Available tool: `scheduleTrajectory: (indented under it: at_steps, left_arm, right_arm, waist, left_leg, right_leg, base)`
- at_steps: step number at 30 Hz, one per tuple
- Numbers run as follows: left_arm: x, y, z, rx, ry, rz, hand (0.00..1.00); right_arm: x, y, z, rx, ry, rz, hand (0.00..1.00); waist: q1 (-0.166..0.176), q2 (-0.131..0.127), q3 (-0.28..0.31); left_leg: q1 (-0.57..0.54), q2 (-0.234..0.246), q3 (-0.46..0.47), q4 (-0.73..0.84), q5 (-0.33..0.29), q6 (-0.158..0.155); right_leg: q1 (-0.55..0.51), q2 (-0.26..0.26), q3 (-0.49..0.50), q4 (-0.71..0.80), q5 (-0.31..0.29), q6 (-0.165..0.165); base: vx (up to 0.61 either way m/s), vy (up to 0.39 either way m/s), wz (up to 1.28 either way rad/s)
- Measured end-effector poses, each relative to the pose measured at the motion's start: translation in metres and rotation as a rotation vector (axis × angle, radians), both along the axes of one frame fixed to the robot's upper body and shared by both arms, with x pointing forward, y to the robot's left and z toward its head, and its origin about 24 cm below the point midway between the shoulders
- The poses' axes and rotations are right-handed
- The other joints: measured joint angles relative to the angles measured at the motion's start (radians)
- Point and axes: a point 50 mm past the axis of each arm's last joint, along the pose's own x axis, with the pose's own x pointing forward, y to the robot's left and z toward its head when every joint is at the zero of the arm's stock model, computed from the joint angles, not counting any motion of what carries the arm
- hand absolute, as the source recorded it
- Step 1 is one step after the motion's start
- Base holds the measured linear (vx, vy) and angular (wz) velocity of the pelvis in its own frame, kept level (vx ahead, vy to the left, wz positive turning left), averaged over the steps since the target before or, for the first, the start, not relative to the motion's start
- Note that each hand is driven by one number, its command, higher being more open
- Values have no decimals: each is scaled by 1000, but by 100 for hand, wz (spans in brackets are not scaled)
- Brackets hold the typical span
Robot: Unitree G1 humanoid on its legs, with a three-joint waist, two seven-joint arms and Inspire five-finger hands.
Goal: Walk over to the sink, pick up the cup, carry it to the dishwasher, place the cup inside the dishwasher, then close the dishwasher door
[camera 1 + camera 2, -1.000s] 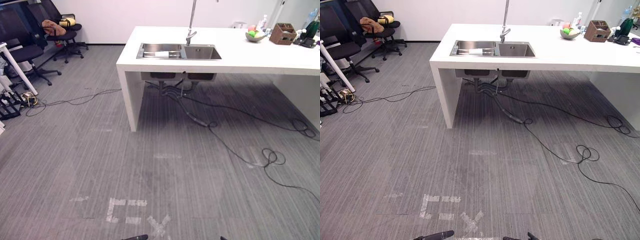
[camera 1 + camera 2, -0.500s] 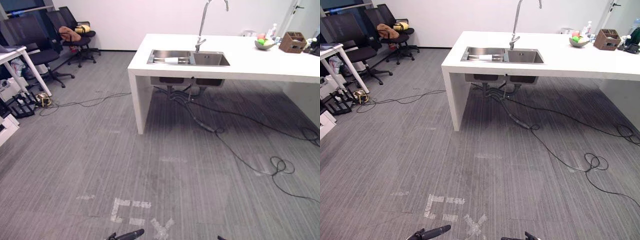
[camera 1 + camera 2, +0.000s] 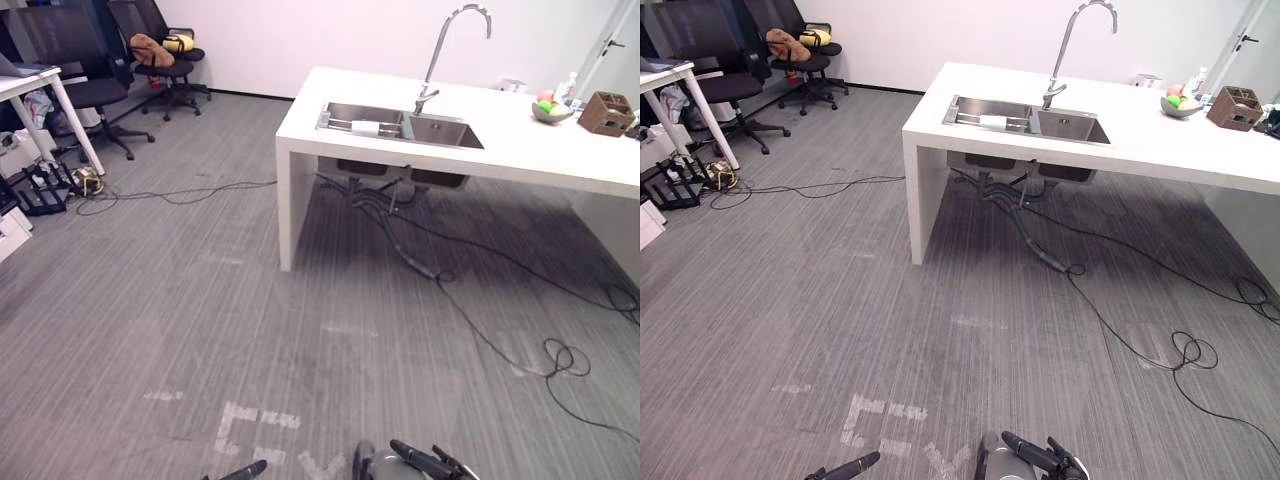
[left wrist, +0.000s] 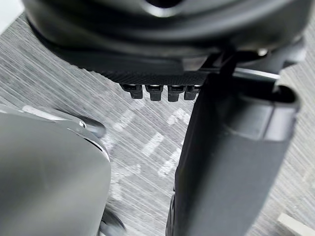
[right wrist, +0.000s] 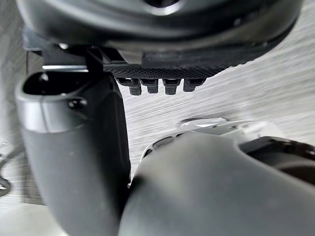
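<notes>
Two dark hands show at the bottom of the eye views, low over the grey carpet floor. The left hand has its fingers out straight and slack, and the right hand reaches forward with its fingers loose too. Neither hand grasps anything. In each wrist view the fingers form a short row past the palm beside the thumb, with bare floor beyond them.

The cup, white, lies on its side in the left basin of the sink, well apart from both hands. The sink is set into the white counter near its left edge, and a tall curved tap stands at its back rim. Towards the counter's far right corner sit a bowl of fruit and a brown box.

Pale tape marks lie on the floor just ahead of the hands. Black office chairs stand at the far left wall.
</notes>
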Motion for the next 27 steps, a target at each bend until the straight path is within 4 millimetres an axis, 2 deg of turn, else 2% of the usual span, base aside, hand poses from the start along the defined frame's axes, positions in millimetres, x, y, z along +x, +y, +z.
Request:
scheduleTrajectory:
  at_steps: [1,2,3,4,5,6,8,9,10,11,12,13,14,15,16,17,18,19,20,21,22,23,24,25,26,27]
  left_arm:
    - [-1,0,0,-2,-1,10,100]
    - [-1,-1,0,-3,-1,9,100]
    - [-1,-2,0,-3,-4,3,100]
    - [-1,-10,-2,-17,-3,-3,100]
    - [-1,-15,-3,-28,-3,-9,100]
    - [6,-22,-2,-44,-29,-29,100]
    - [21,-34,2,-63,-92,-80,100]
    - [32,-38,6,-50,-137,-145,100]
    - [44,-43,13,-43,-206,-198,100]
    - [51,-46,18,-32,-250,-231,100]
    - [68,-49,30,9,-359,-291,100]
    - [88,-54,49,51,-502,-311,100]
    - [99,-57,61,70,-583,-317,100]
    - [116,-61,82,122,-713,-325,100]
    - [144,-65,124,241,-930,-332,100]
    - [153,-66,141,293,-1009,-330,100]
    - [168,-68,173,393,-1148,-320,100]
    - [174,-69,201,513,-1263,-291,100]
    - [174,-69,214,569,-1314,-267,100]
    - [172,-68,232,638,-1388,-225,100]
    - [170,-69,248,710,-1459,-200,100]
    - [167,-65,257,794,-1498,-188,100]
    - [166,-63,263,834,-1516,-182,100]
    - [165,-59,274,898,-1552,-171,100]
    - [165,-58,277,917,-1562,-173,100]
    - [168,-57,284,936,-1584,-193,100]
  right_arm:
    - [-1,0,1,7,-10,-11,100]
    - [-2,0,1,10,-14,-17,100]
    - [-1,-1,2,16,-25,-25,100]
    - [0,-7,5,13,-35,-35,100]
    - [0,-11,6,5,-40,-31,100]
    - [7,-15,9,-10,-56,-17,100]
    - [15,-18,10,-17,-45,4,100]
    - [17,-19,11,-15,-34,12,100]
    - [21,-21,12,-23,-27,28,100]
    - [22,-22,12,-27,-22,39,100]
    - [26,-19,12,-24,-17,57,100]
    - [30,-14,12,-14,-11,79,100]
    - [34,-12,12,-13,-11,94,100]
    - [41,-10,13,-8,-16,112,100]
    - [53,-5,15,-6,-32,141,100]
    - [57,-2,16,-2,-37,155,100]
    - [64,2,17,3,-41,189,100]
    - [67,4,18,6,-46,217,100]
    - [68,4,18,6,-45,233,100]
    - [67,3,17,4,-36,255,100]
    - [59,-1,14,-9,4,269,100]
    - [55,1,10,-9,37,272,100]
    - [54,2,10,-9,39,273,100]
    - [53,2,9,-14,43,268,100]
    - [52,2,8,-20,49,261,100]
    - [46,2,5,-25,74,248,100]
  waist:
    - [0,0,0]
    - [1,1,0]
    - [2,7,2]
    - [-8,43,-3]
    - [-10,58,-10]
    - [-12,79,-11]
    - [-17,88,-9]
    - [-19,98,-5]
    - [-21,120,-2]
    - [-23,127,0]
    - [-22,122,3]
    - [-9,109,9]
    - [-2,104,11]
    - [4,100,13]
    - [8,89,27]
    - [17,83,35]
    - [36,69,54]
    - [51,67,58]
    - [58,70,56]
    - [70,93,48]
    - [74,130,41]
    - [91,126,18]
    - [99,114,16]
    - [98,90,7]
    - [96,85,5]
    - [92,67,6]
  left_leg:
    - [17,9,-8,44,-55,-17]
    - [28,14,-11,56,-84,-19]
    - [56,28,-12,59,-121,-39]
    - [85,69,-9,29,-139,-58]
    - [100,88,-5,11,-136,-59]
    - [93,114,-5,46,-105,-71]
    - [26,142,-18,209,-30,-70]
    - [-29,170,-25,368,59,-82]
    - [-99,214,-26,560,127,-92]
    - [-132,233,-20,657,121,-86]
    - [-193,236,-24,802,101,-70]
    - [-252,205,-28,859,66,-68]
    - [-290,185,-27,864,49,-63]
    - [-358,158,-19,848,22,-54]
    - [-465,123,19,762,-2,-23]
    - [-497,109,42,706,-3,-18]
    - [-540,76,77,557,4,-18]
    - [-568,49,99,346,69,-51]
    - [-568,41,97,223,122,-68]
    - [-568,46,84,63,186,-75]
    - [-567,63,40,41,301,-54]
    - [-575,42,34,111,362,-24]
    - [-583,33,34,139,365,-18]
    - [-606,-4,43,179,343,19]
    - [-608,-20,42,183,330,37]
    - [-593,-54,40,179,322,61]
  right_leg:
    - [-3,-12,-8,29,-1,-11]
    - [-3,-15,-13,43,0,-21]
    - [-5,-15,-27,75,36,-70]
    - [-17,8,-50,131,58,-92]
    - [-24,22,-62,152,53,-99]
    - [-32,43,-78,194,0,-142]
    - [-13,62,-85,216,-62,-168]
    - [35,86,-87,191,-91,-183]
    - [111,133,-84,124,-99,-192]
    - [156,157,-81,82,-99,-194]
    - [247,189,-70,2,-97,-197]
    - [323,200,-51,-59,-97,-197]
    - [350,203,-35,-82,-96,-197]
    - [380,206,-17,-116,-95,-196]
    - [432,200,9,-156,-94,-194]
    - [453,193,26,-169,-94,-194]
    - [503,172,57,-195,-95,-192]
    - [545,155,89,-219,-105,-176]
    - [569,152,113,-232,-118,-158]
    - [611,163,156,-257,-151,-127]
    - [671,189,184,-259,-200,-122]
    - [682,157,227,-219,-264,-128]
    - [678,138,240,-200,-289,-129]
    - [658,101,249,-154,-302,-114]
    - [645,89,244,-120,-300,-113]
    - [617,59,226,-27,-286,-92]
  base:
    - [314,-181,16]
    - [488,-278,13]
    - [662,-353,10]
    - [700,-355,8]
    - [514,-222,10]
    - [517,-240,4]
    - [698,-366,-2]
    - [735,-362,-12]
    - [605,-261,-17]
    - [585,-212,-24]
    - [552,-166,-32]
    - [517,-148,-39]
    - [470,-112,-50]
    - [558,-68,-56]
    - [472,-44,-57]
    - [562,22,-71]
    - [447,78,-86]
    - [540,113,-93]
    - [373,124,-94]
    - [399,178,-81]
    - [536,283,-90]
    - [543,307,-65]
    - [561,306,-44]
    - [561,247,-3]
    - [569,219,31]
    - [667,199,49]
